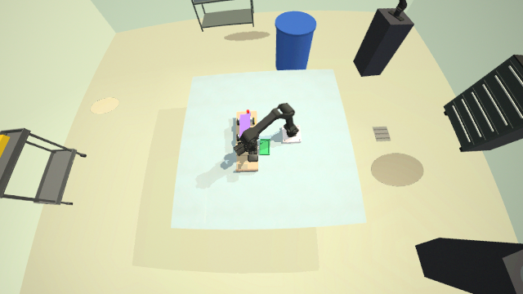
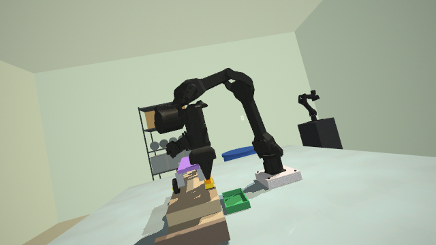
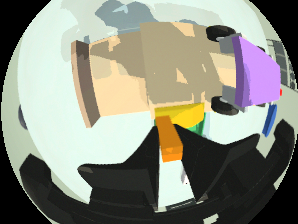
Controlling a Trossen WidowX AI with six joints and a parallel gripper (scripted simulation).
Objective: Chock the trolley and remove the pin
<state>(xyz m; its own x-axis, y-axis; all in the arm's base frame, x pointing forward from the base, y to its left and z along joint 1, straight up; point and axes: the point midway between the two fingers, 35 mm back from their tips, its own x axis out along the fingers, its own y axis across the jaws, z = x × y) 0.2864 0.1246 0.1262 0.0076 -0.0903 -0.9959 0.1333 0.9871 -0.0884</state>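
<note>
Chock (image 2: 209,184) (image 3: 181,114) pinched by its handle (image 2: 208,182) (image 3: 170,139) in our nearly closed end effector (image 2: 208,177) (image 3: 164,128), over the ramp's (image 1: 247,167) (image 2: 194,201) (image 3: 172,65) tray-side edge, downhill of the trolley's (image 1: 244,122) (image 2: 188,165) (image 3: 257,75) near wheel (image 3: 225,105); we judge we must go uphill, roughly along the ramp's long axis, to meet that tyre.

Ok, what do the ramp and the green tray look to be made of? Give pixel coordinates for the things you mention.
The ramp (image 1: 247,167) (image 2: 194,209) (image 3: 175,65) looks like smooth, pale wood, going by its tan colour. The green tray (image 1: 265,153) (image 2: 238,206) seems plastic: evenly coloured, though painted metal is possible.
</note>
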